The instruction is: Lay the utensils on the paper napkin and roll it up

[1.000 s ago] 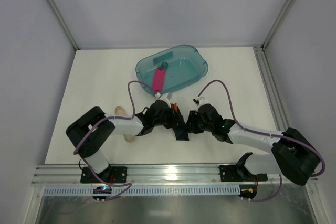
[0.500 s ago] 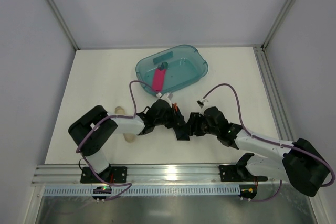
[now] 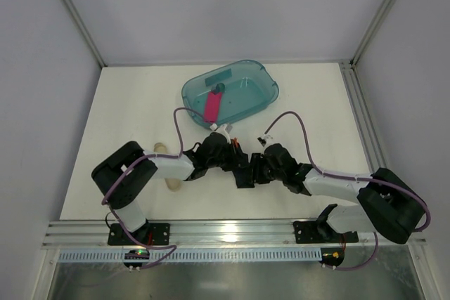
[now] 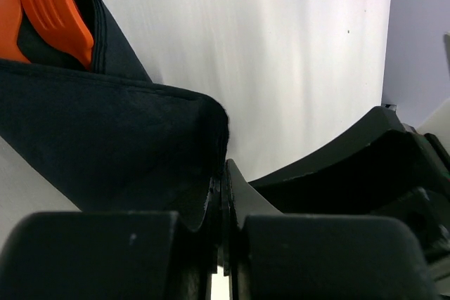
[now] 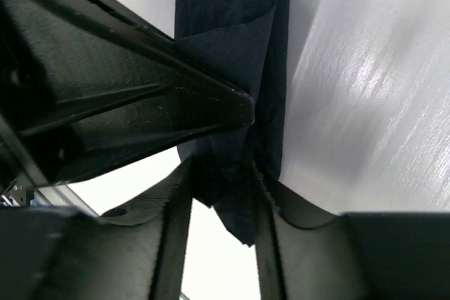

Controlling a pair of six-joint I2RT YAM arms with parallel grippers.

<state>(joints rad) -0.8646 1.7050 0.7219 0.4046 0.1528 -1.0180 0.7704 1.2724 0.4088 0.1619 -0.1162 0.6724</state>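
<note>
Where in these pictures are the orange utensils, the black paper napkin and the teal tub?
orange utensils (image 4: 53,15): left wrist view, on the grooved head of one piece.
paper napkin (image 4: 105,138): left wrist view, on its folded outer layer.
teal tub (image 3: 253,93): top external view, on its bare floor, right side.

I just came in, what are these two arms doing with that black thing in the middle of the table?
They are wrapping cutlery. The left arm grips the black paper napkin in shut jaws, and the right arm has it between partly open jaws. It is already folded over the orange utensils, whose tips poke out at one end. The teal tub with the pink bar sits behind, untouched.
</note>
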